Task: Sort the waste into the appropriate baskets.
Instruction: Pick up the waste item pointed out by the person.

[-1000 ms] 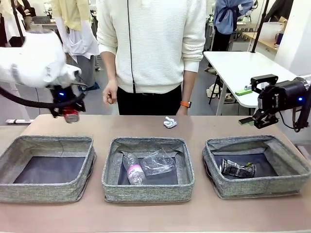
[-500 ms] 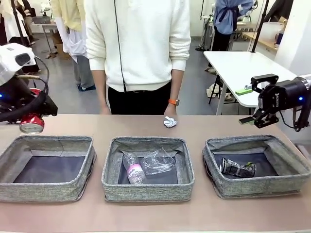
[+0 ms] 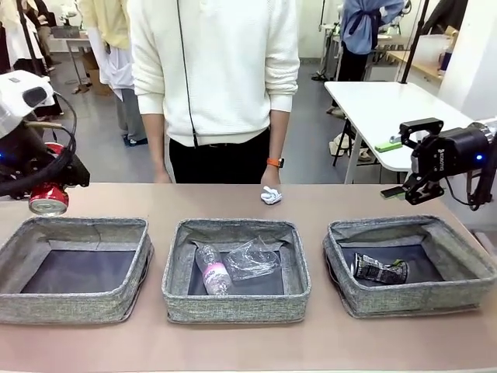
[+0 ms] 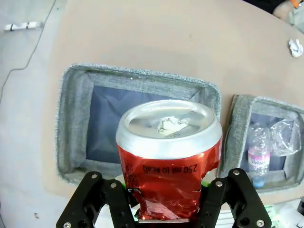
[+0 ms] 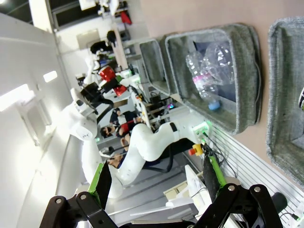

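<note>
My left gripper (image 3: 50, 193) hangs at the table's far left, just behind the left basket (image 3: 78, 268), shut on a dented red soda can (image 3: 48, 205). In the left wrist view the can (image 4: 168, 156) stands between the fingers above that basket (image 4: 142, 76). A clear bottle with a pink label (image 3: 211, 272) and a clear cup (image 3: 252, 260) lie in the middle basket (image 3: 237, 307). The right basket (image 3: 411, 299) holds a crushed dark can (image 3: 378, 270). A white paper wad (image 3: 271, 196) lies on the table behind the middle basket. Above the right basket's far edge, my right gripper (image 3: 404, 159) is open and holds nothing.
A person in a white sweater stands at the far side, one hand (image 3: 269, 177) hanging just above the paper wad. A white table (image 3: 380, 101) stands behind on the right. Bare tabletop runs along the front edge and between the baskets.
My left arm has swung to the left with the red can, from behind the left basket's right part to its far left corner. The person stepped slightly left. The right arm has stayed still.
</note>
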Available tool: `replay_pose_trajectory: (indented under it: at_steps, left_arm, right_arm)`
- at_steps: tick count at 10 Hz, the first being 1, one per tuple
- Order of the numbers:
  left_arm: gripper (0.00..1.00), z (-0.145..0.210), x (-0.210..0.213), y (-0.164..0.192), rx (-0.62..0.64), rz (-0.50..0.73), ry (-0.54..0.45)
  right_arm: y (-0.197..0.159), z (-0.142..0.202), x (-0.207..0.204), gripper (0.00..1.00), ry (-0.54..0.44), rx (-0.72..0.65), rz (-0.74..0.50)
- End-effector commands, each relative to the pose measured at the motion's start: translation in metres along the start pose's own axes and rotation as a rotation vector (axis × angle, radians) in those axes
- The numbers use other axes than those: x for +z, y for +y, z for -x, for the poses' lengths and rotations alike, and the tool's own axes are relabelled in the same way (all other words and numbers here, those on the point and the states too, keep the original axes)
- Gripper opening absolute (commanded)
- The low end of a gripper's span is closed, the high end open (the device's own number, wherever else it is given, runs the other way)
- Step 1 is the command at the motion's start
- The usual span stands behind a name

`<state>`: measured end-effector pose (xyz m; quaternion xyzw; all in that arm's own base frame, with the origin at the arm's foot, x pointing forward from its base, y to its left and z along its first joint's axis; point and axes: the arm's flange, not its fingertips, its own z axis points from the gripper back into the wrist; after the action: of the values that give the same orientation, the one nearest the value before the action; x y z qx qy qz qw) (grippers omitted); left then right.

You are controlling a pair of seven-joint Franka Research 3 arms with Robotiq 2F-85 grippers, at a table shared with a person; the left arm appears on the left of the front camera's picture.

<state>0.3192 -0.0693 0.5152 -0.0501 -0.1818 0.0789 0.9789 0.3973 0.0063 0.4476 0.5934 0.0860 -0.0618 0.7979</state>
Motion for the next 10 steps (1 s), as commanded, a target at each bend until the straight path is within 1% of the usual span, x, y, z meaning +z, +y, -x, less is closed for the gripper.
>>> replay_pose_trajectory:
  at_steps: [1,2,3,4,5,6,7,8,9,10]
  left_arm:
    - [0.0,-0.002,0.023,-0.038,0.05,0.114,-0.015]
    - [0.0,-0.002,0.052,-0.07,0.015,0.127,-0.015]
    - [0.0,-0.004,0.075,-0.101,-0.013,0.114,-0.024]
    - [0.0,-0.007,0.089,-0.127,-0.066,0.108,-0.031]
    - [0.0,-0.005,0.101,-0.147,-0.114,0.169,0.012]
    - [0.0,0.0,0.12,-0.175,-0.164,0.185,0.036]
    - [0.0,0.013,0.149,-0.207,-0.25,0.166,0.067]
    - [0.0,0.021,0.172,-0.233,-0.23,0.162,0.105]
    - [0.0,0.026,0.188,-0.252,-0.176,0.153,0.131]
    - [0.0,0.029,0.198,-0.269,-0.172,0.161,0.19]
  right_arm:
    - [0.001,0.001,0.003,1.0,0.014,0.019,0.004]
    - [0.001,0.001,0.003,1.0,0.014,0.019,0.004]
    - [0.001,0.001,0.003,1.0,0.014,0.019,0.004]
    - [0.001,0.001,0.003,1.0,0.014,0.019,0.004]
    - [0.001,0.001,0.003,1.0,0.014,0.019,0.004]
    - [0.001,0.001,0.003,1.0,0.014,0.019,0.004]
    - [0.001,0.001,0.003,1.0,0.014,0.019,0.004]
    - [0.001,0.001,0.003,1.0,0.014,0.019,0.004]
    - [0.001,0.001,0.003,1.0,0.014,0.019,0.004]
    - [0.001,0.001,0.003,1.0,0.014,0.019,0.004]
